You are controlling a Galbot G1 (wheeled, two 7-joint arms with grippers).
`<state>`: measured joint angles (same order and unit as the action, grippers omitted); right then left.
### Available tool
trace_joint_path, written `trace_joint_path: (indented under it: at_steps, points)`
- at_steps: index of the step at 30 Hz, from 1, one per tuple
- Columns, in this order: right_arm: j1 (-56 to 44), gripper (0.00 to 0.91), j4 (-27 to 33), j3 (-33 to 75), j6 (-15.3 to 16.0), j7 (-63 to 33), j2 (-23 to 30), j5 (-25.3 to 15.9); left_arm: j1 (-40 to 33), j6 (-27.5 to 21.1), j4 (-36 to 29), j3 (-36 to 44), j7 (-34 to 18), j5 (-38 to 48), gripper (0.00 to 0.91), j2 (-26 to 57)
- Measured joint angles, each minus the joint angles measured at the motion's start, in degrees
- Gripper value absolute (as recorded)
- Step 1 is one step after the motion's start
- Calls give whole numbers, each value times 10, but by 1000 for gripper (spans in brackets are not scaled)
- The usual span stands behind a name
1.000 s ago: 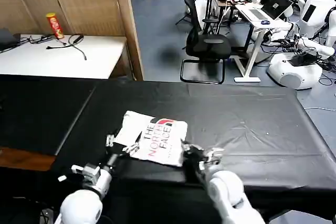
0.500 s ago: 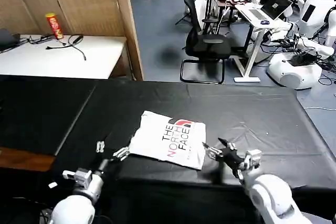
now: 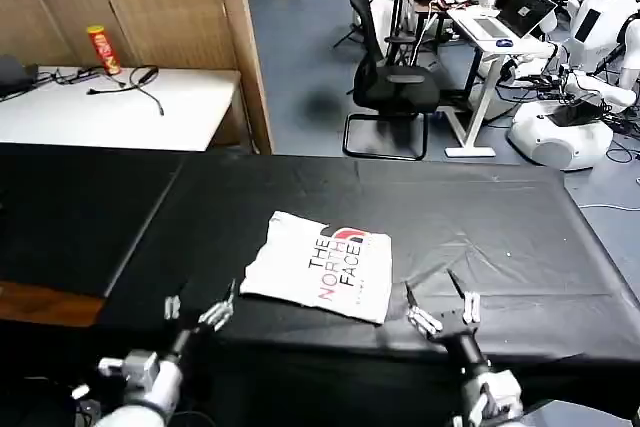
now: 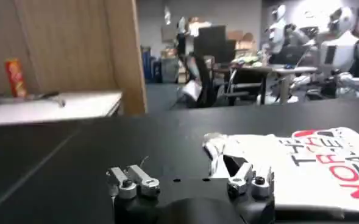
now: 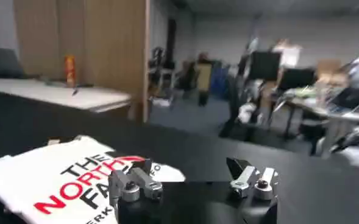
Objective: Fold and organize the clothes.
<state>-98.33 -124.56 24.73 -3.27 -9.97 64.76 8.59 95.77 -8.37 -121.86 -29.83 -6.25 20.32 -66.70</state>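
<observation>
The clothes are one white T-shirt [image 3: 320, 265], folded into a rough rectangle with its black-and-red THE NORTH FACE print facing up. It lies on the black table covering [image 3: 480, 217], slightly left of the middle and near the front edge. My left gripper [image 3: 196, 309] hangs open at the front edge, just left of the shirt's near corner and apart from it. My right gripper [image 3: 438, 310] is open too, a short way right of the shirt. The shirt [image 4: 301, 164] shows beyond the left gripper [image 4: 190, 176] and the printed face [image 5: 69, 179] shows beside the right gripper [image 5: 191, 173].
A white side table [image 3: 110, 107] with a red can [image 3: 101, 49] and black cables stands far left behind the work table. A black office chair [image 3: 392, 87] and desks fill the room beyond. The covering's right half lies wrinkled and bare.
Both grippers let go of the shirt and drew back toward the front edge, left and right of it. The shirt slid right about half a second ago and has lain still since.
</observation>
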Motion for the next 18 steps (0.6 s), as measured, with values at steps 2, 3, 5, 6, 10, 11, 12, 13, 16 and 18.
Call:
trace_joint_path:
  at_steps: [2, 3, 5, 6, 10, 11, 12, 13, 16, 18]
  points:
    - [-36, 878, -13, -7, -27, -32, 11, -24, 41, 7, -19, -6, -2, -1, 878, 7]
    - [-54, 878, -18, -9, -36, -46, 16, -32, 60, 12, -28, -9, -2, -2, 878, 9]
    - [-91, 878, -29, -13, -41, -68, 23, -41, 100, 19, -47, -19, -8, -4, 878, 9]
    - [-106, 878, -31, -13, -39, -75, 25, -42, 117, 20, -54, -22, -12, -4, 878, 9]
    - [-159, 878, -42, -13, -19, -104, 26, -29, 172, 21, -82, -36, -28, 2, 878, 11]
    - [-170, 878, -45, -12, -11, -108, 25, -23, 181, 19, -89, -40, -29, 6, 878, 11]
    - [-181, 878, -50, -10, -2, -114, 24, -13, 186, 18, -94, -43, -30, 10, 878, 11]
    - [-191, 878, -56, -8, 10, -121, 23, -4, 190, 16, -99, -46, -30, 13, 878, 12]
    - [-216, 878, -74, -4, 30, -138, 21, 12, 199, 5, -110, -56, -29, 26, 878, 13]
    - [-230, 878, -84, -2, 36, -147, 21, 16, 201, -3, -112, -61, -29, 36, 878, 13]
